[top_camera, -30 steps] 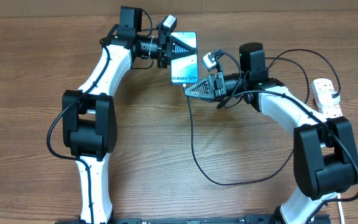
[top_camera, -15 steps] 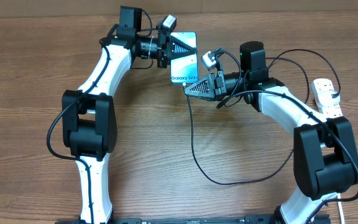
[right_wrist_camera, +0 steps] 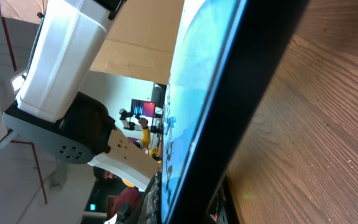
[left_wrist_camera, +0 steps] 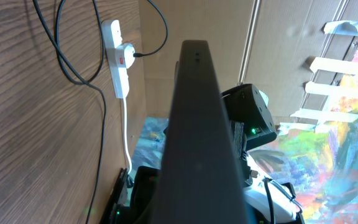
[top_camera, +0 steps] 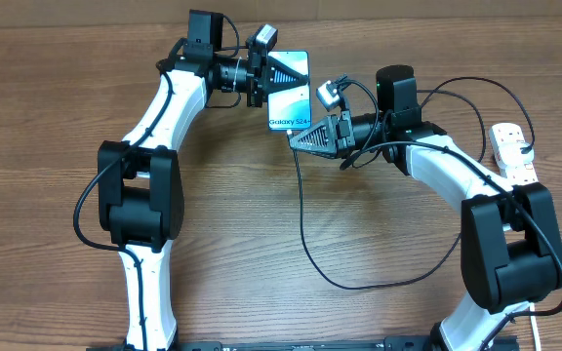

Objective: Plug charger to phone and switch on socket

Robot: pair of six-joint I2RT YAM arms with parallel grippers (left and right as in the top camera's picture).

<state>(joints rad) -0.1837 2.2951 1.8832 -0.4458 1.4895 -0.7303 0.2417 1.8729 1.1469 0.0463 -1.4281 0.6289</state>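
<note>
Robot lab: wooden table (top_camera: 47,117), cardboard panels (left_wrist_camera: 291,37).

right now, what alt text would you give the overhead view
Two white-and-black robot arms meet at a blue-screened phone near the top of a wooden table: the left pincer holds its upper end, the right pincer sits at its lower edge. A black cable loops down from there; a white power strip lies far right.

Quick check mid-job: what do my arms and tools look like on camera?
The left arm and right arm have white rounded links, bulky black joint housings and thin black cables looping alongside. The left tool and right tool are black triangular wedges. No markings legible.
</note>
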